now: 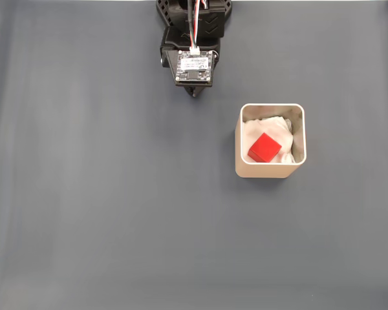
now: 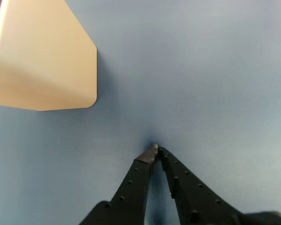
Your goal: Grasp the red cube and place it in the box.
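Note:
In the fixed view the red cube (image 1: 265,148) lies inside the box (image 1: 270,172), resting tilted on white padding. The box is beige with rounded corners and stands right of centre on the mat. My gripper (image 1: 194,92) is at the top centre, folded back under the arm's black body and wrist board, well apart from the box. The wrist view shows the black fingertips (image 2: 151,151) closed together over bare mat, gripper (image 2: 156,150) shut with nothing held. The box's outer wall (image 2: 47,61) shows at upper left there.
A grey-blue mat (image 1: 116,213) covers the whole table. The arm's base (image 1: 194,19) sits at the top edge of the fixed view. Open mat stretches to the left, below and to the right of the box.

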